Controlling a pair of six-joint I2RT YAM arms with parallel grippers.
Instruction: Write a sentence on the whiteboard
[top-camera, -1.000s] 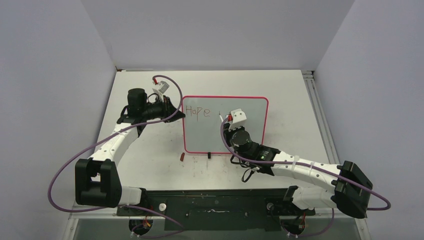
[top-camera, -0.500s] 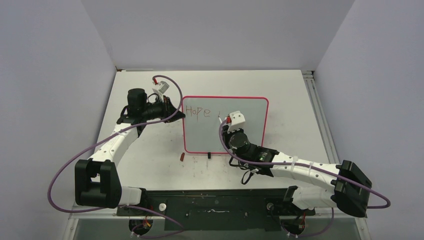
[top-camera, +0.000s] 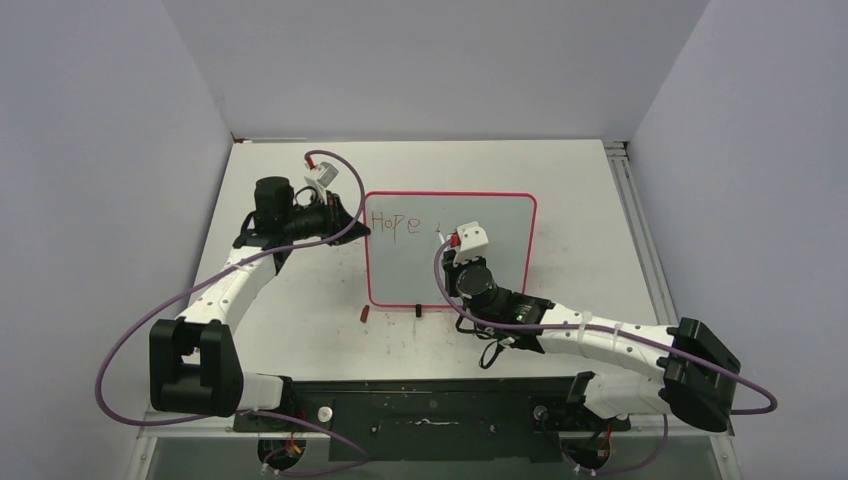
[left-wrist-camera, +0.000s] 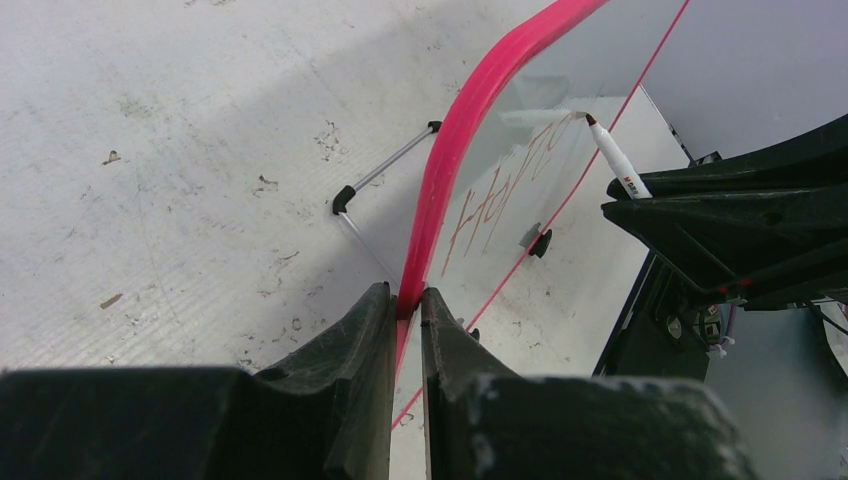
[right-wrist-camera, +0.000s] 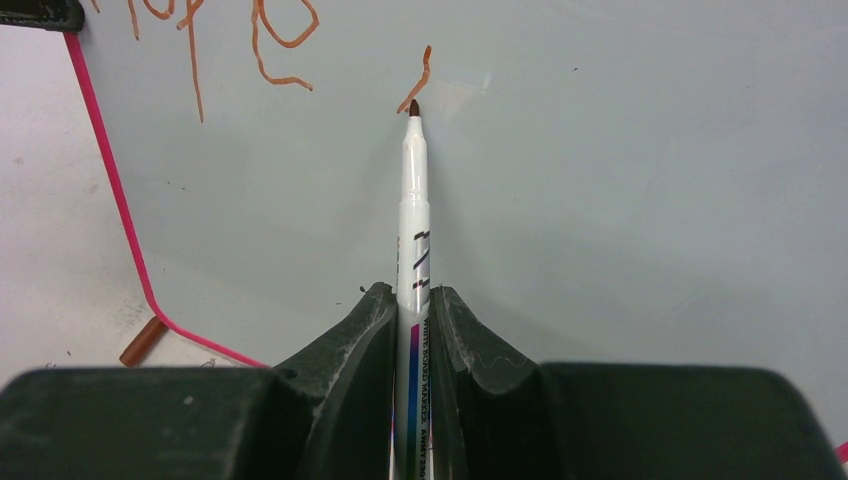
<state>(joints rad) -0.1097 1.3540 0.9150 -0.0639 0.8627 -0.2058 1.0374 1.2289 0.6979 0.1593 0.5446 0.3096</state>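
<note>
The whiteboard (top-camera: 490, 262) with a pink-red frame stands on the table. The sentence (top-camera: 394, 223) reads "Hope" in reddish-brown at the board's top left, with a short new stroke (right-wrist-camera: 420, 78) to its right. My left gripper (top-camera: 352, 224) is shut on the board's left frame edge (left-wrist-camera: 455, 160). My right gripper (top-camera: 447, 240) is shut on a white marker (right-wrist-camera: 413, 215), whose brown tip touches the board at the bottom of the new stroke. The marker also shows in the left wrist view (left-wrist-camera: 617, 162).
A small brown marker cap (top-camera: 365, 313) lies on the table in front of the board's lower left corner, also in the right wrist view (right-wrist-camera: 141, 341). A black foot (top-camera: 418, 310) sits under the board's bottom edge. A black rail (top-camera: 430, 405) spans the near edge.
My right gripper has moved the marker tip a little down the board, drawing a short stroke right of "Hope". The left arm has not moved.
</note>
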